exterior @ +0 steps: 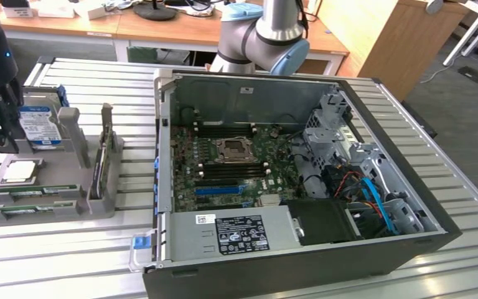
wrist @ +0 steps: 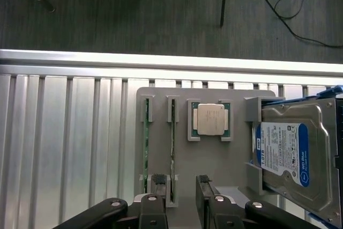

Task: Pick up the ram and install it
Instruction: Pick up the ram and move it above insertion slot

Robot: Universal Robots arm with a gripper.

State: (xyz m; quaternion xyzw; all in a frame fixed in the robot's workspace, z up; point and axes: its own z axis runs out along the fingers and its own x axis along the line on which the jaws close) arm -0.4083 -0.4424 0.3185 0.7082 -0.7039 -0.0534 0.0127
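Note:
Two green ram sticks (wrist: pixel 146 143) (wrist: pixel 172 148) stand on edge in slots of a grey holder tray (wrist: pixel 187 159). In the exterior view they lie at the tray's front left (exterior: pixel 44 190) (exterior: pixel 27 210). My gripper (wrist: pixel 181 186) hangs above the tray, open and holding nothing. Both dark fingers are still up and away from the two sticks, so no stick lies between them. In the exterior view the gripper (exterior: pixel 2 140) is at the far left, over the tray (exterior: pixel 98 208).
The tray also carries a square silver processor (wrist: pixel 210 119) and a hard drive (wrist: pixel 292 154) with a blue-white label. An open computer case (exterior: pixel 405 249) with its motherboard (exterior: pixel 231 156) and black memory slots (exterior: pixel 231 167) lies at the exterior view's right of the tray, on a slatted metal table (exterior: pixel 65 261).

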